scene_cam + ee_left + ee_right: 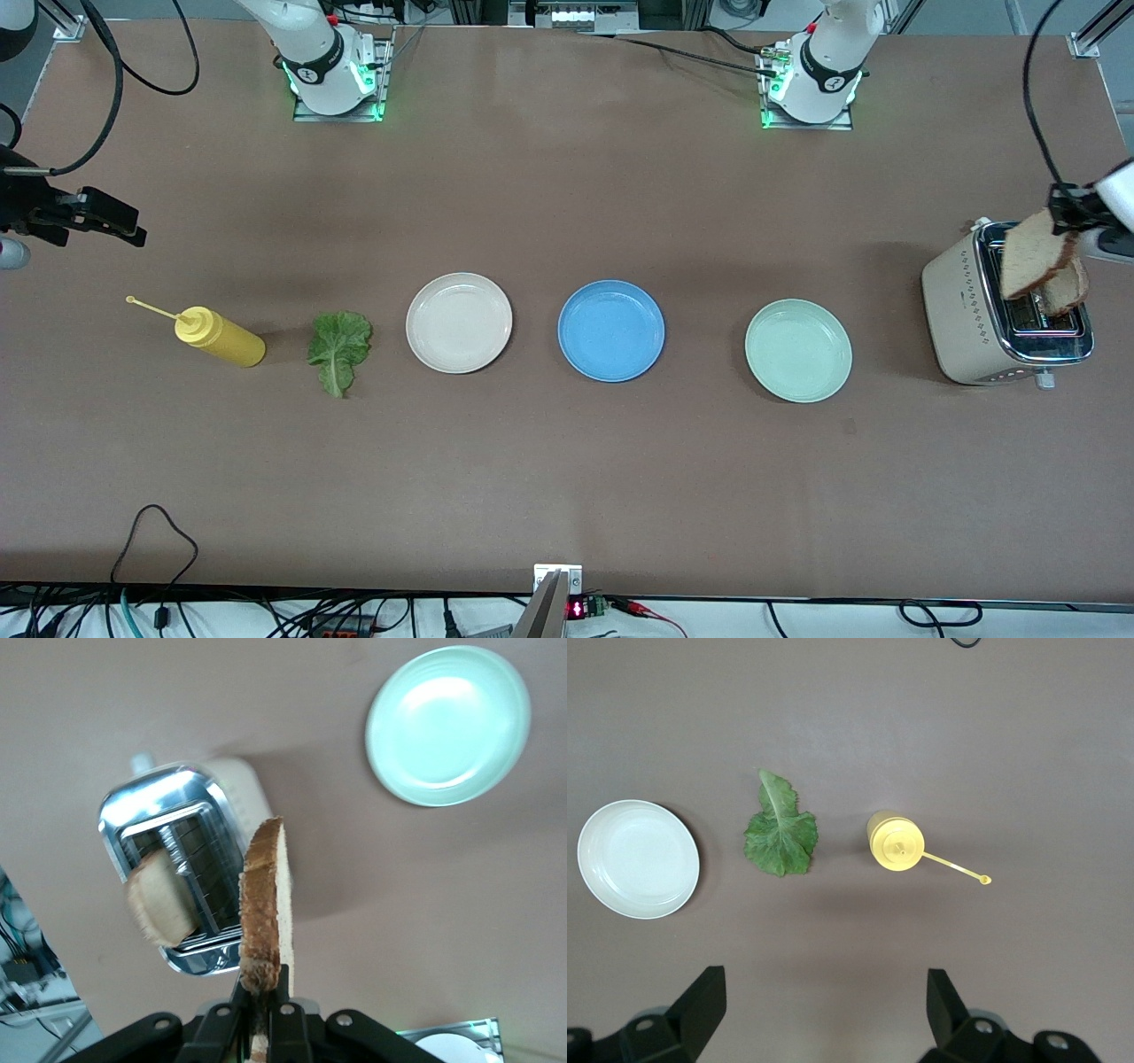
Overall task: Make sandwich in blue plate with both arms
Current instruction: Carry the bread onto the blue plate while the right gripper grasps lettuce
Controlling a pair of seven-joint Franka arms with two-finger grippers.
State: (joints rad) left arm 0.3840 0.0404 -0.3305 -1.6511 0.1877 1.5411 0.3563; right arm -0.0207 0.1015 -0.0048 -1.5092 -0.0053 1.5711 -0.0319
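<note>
1. front view: left pincer (1066,211) up over the toaster (961,306) at the left arm's end of the bench (567,478), pinching a bread slice (1036,252) by its top edge; slice hangs tilted, clear of the slots.
2. second slice (1067,288) stands partly out of a toaster slot.
3. row along the bench from the toaster: mint plate (798,351), blue plate (611,330), cream plate (459,322), lettuce (337,349), yellow bottle (217,334) standing upright. plates well apart.
4. right pincer (120,226) waits above the bench's right-arm end, over bare top near the bottle.
5. left wrist view: pincer (261,1005) pressed on the slice (263,904), seen edge-on, crust showing; toaster (173,868) below with the other slice (159,904) in it; mint plate (448,725) beside.
6. right wrist view: pincer (824,1005) spread, holding nothing; lettuce (780,831), bottle (897,842), cream plate (638,858) below.
</note>
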